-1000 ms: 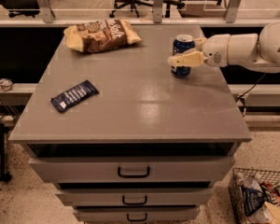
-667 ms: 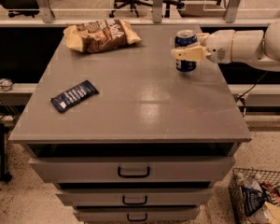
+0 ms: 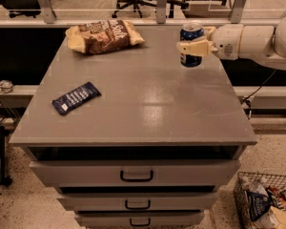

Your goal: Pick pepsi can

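- The pepsi can (image 3: pixel 190 59) stands upright in the upper right of the frame, long axis vertical and silver top up, near the back right edge of the worktop (image 3: pixel 148 109).
- The claw (image 3: pixel 188 40) reaches in from the right, closed around the can's middle.
- A brown chip bag (image 3: pixel 105 35) lies upper left, and a dark-blue wrapper (image 3: pixel 76 98) at the left, both well apart from the can.

The gripper (image 3: pixel 194 41) comes in from the right over the back right part of the grey cabinet top (image 3: pixel 148 104), and its fingers press on both sides of the upright pepsi can (image 3: pixel 190 60). A brown chip bag (image 3: pixel 105 35) lies at the back left, a dark-blue wrapper (image 3: pixel 76 98) near the left edge
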